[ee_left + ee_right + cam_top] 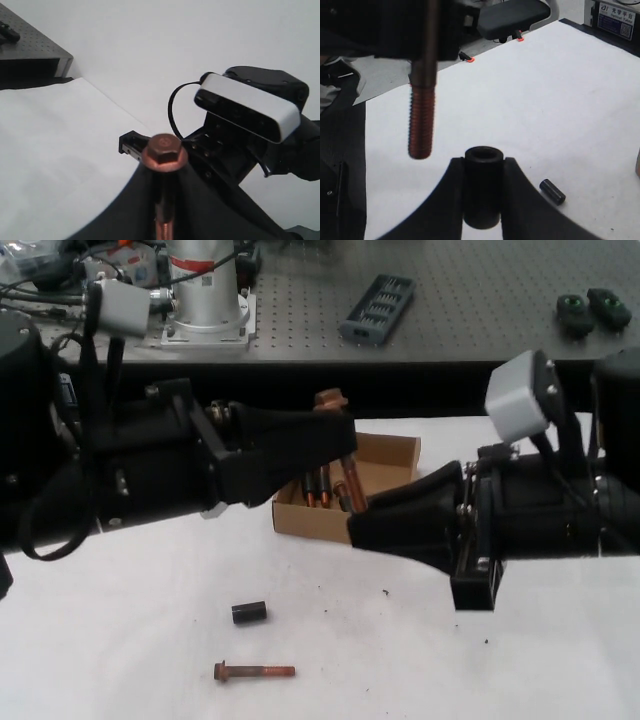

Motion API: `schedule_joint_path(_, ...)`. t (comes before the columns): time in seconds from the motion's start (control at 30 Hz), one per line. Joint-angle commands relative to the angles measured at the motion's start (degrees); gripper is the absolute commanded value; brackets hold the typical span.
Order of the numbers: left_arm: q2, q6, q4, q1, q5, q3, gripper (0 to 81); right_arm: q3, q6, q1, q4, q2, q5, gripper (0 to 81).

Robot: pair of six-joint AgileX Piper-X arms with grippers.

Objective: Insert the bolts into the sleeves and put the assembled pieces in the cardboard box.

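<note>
My left gripper (340,445) is shut on a copper bolt (330,398), which it holds upright over the cardboard box (392,456), hex head (164,150) up. The bolt's threaded end (421,120) hangs just above and a little to one side of a black sleeve (482,186). My right gripper (482,205) is shut on that sleeve and holds it upright with its open bore facing up. In the high view the right gripper (360,525) sits at the box's front corner, under the left one. A loose sleeve (249,613) and a loose bolt (254,671) lie on the white cloth in front.
Several assembled copper pieces (317,488) lie in the box. The loose sleeve (552,191) lies on the cloth in front of the box. A metal breadboard bench (450,300) with a post base (205,300) and a blue-grey rack (378,306) runs along the back.
</note>
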Motion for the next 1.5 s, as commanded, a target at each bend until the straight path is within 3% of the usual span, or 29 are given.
schedule_joint_path(0.0,-0.78,-1.33,-2.25,-0.83,-2.93,-0.25,0.6,-0.41,1.55,-1.30,-2.14,0.08,-2.52,4.3)
schedule_joint_path(0.3,-0.78,-1.77,-2.25,-0.83,-5.77,-0.25,0.6,-0.41,3.65,-0.92,-0.89,0.08,-5.07,4.3)
schedule_joint_path(1.27,-0.78,2.09,3.18,-0.64,-5.03,-0.25,0.6,-0.41,3.25,0.37,-0.89,-0.11,-4.76,4.3)
schedule_joint_path(1.47,-0.78,0.44,2.92,-0.64,3.26,-0.25,0.6,-0.41,3.25,0.37,-1.22,-0.11,-4.58,4.3)
